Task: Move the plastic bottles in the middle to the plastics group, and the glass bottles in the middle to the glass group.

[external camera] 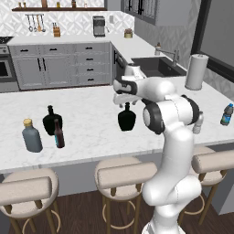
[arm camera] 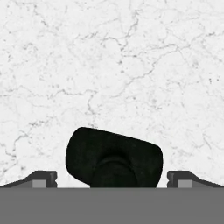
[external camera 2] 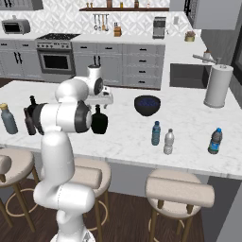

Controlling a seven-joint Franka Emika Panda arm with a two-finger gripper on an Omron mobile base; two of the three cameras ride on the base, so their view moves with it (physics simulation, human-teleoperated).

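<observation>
Open claw hovering over the black flask on the marble counter

Taking the middle black flask point(external camera: 126, 118) as the landmark and reading left to right in the left base view: far to its left on the counter point(external camera: 91, 132) stands the grey bottle with a tan cap point(external camera: 31, 135), then a second black flask point(external camera: 51, 119) with the slim brown beer bottle point(external camera: 58, 134) just in front of it, these three close together. The landmark flask stands upright and alone, with the claw point(arm camera: 112, 177) directly above its neck, fingers spread wide on either side and not touching it. To its right in the right base view come a dark bowl point(external camera 2: 147, 105), the light-blue bottle point(external camera 2: 156, 133), a clear bottle point(external camera 2: 168, 142) just beside it, then the deeper blue bottle point(external camera 2: 215, 141) and a paper towel roll point(external camera 2: 218, 86).
</observation>
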